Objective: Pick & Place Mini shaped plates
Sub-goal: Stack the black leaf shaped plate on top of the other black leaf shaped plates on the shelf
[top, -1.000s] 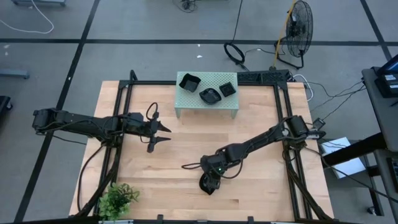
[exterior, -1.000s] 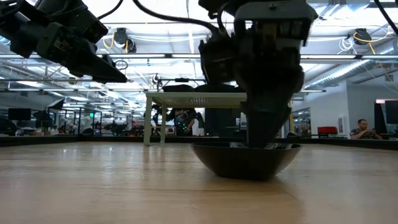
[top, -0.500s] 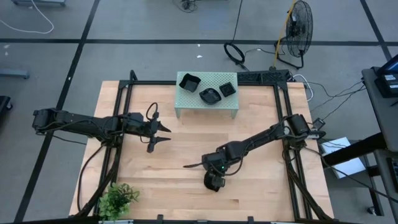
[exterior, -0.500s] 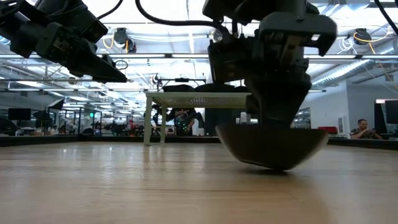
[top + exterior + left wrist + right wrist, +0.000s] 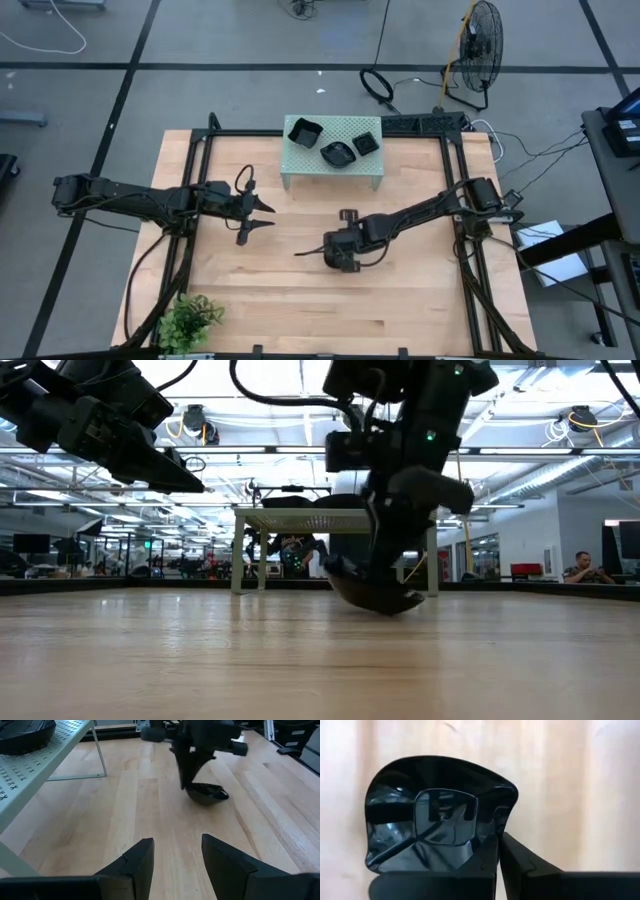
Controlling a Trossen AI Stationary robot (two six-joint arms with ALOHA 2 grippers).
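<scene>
- The bench (image 5: 290,300) is mostly bare wood. There's a little green plant (image 5: 190,318) at its near-left corner and the pale green perforated stand (image 5: 333,172) up against the middle of the far edge.
- The stand is already holding some plates. Three black mini plates sit on top: a squarish one (image 5: 304,131) at its left end, a wavy-edged one (image 5: 338,153) in the middle, and a smaller square one (image 5: 366,144) toward its right.
- So I'd say three are placed and a fourth is on its way. I can't spot any other plates waiting on the bench, so no idea how many are left.
- The right gripper (image 5: 342,252) is out over the middle of the bench, pinching the rim of a rounded black dish (image 5: 372,591). Its fingers are pressed tight on the edge and the dish hangs tilted, just clear of the wood, well short of the stand.
- The left gripper (image 5: 262,216) hangs above the left-centre of the bench with its fingers spread, holding nothing. It looks like it's just waiting.
- What's left, as far as I can tell, is carrying that dish over and setting it down in a free spot on the stand.
</scene>
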